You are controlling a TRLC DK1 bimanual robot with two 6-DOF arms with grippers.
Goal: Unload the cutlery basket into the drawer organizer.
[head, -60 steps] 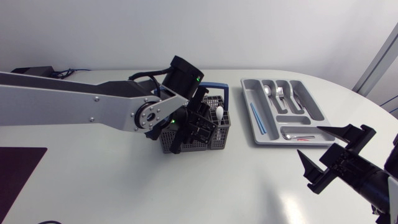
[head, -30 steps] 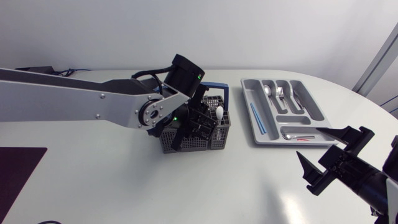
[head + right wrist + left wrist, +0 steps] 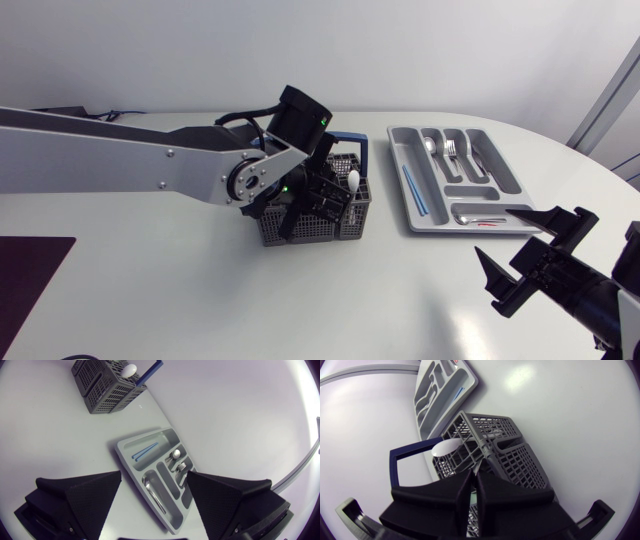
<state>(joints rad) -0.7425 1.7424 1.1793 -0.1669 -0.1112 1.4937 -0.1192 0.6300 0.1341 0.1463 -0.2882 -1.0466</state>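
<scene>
The grey cutlery basket (image 3: 345, 228) with a blue handle stands mid-table. A white spoon (image 3: 353, 180) sticks up in it. My left gripper (image 3: 310, 205) is just over the top of the basket. In the left wrist view the left gripper (image 3: 473, 474) is shut on a thin silvery cutlery handle (image 3: 479, 463), beside the white spoon (image 3: 447, 447) and the basket's grid walls (image 3: 520, 455). The grey drawer organizer (image 3: 415, 215) lies to the right and holds metal cutlery (image 3: 450, 148) and blue sticks (image 3: 412, 188). My right gripper (image 3: 495, 230) hangs open and empty near the table's front right, in front of the organizer (image 3: 125, 455).
A dark mat (image 3: 30, 265) lies at the table's front left. The basket (image 3: 107, 390) stands far to the left of the right gripper (image 3: 154, 477).
My left gripper's fingers have come together over the top of the basket. The right arm has hardly moved.
</scene>
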